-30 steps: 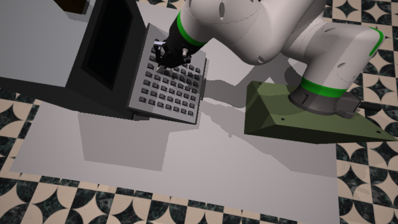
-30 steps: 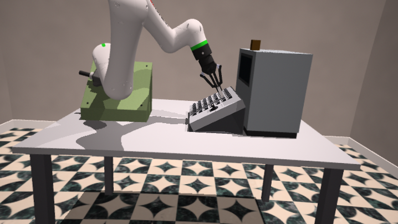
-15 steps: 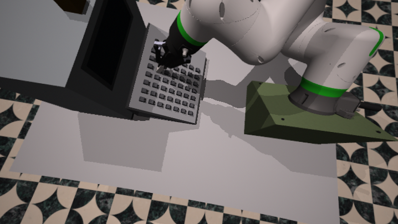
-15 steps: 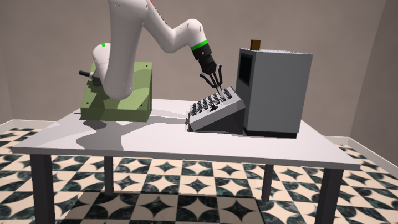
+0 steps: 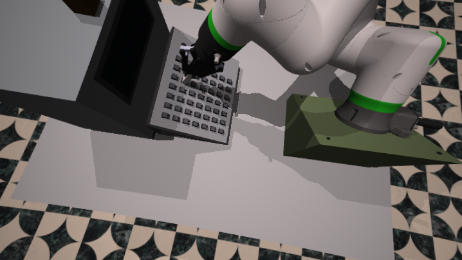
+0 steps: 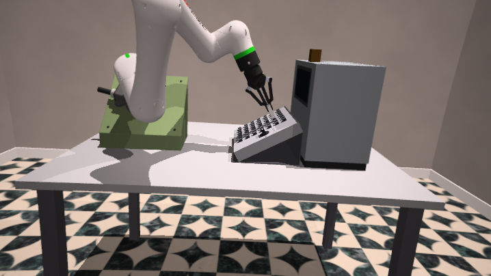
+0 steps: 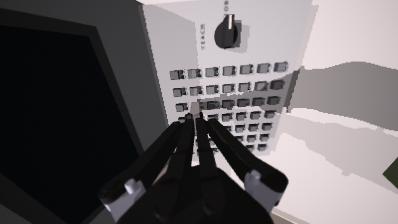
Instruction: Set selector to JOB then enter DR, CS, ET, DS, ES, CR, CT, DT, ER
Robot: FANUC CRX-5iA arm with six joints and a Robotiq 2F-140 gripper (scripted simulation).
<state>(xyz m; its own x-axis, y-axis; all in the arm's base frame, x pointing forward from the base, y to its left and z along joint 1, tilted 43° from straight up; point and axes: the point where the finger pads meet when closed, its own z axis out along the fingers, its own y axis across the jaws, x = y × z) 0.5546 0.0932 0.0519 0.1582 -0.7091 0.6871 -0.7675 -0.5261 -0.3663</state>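
Note:
The grey sloped keypad (image 5: 197, 96) sits in front of the dark machine, with several rows of dark keys (image 7: 227, 102); none is lit. The black selector knob (image 7: 227, 32) sits above the keys, its white mark pointing up, away from the TEACH label on its left. My gripper (image 7: 195, 108) is shut and empty. Its tips are over the left part of the keypad, near the third row of keys. The gripper also shows in the top view (image 5: 187, 77) and the exterior view (image 6: 271, 109). Key names are too small to read.
The machine's grey cabinet (image 6: 338, 109) with a black screen (image 5: 124, 48) stands right behind the keypad. My green base block (image 5: 352, 136) is on the table to the other side. The table edge runs along the front.

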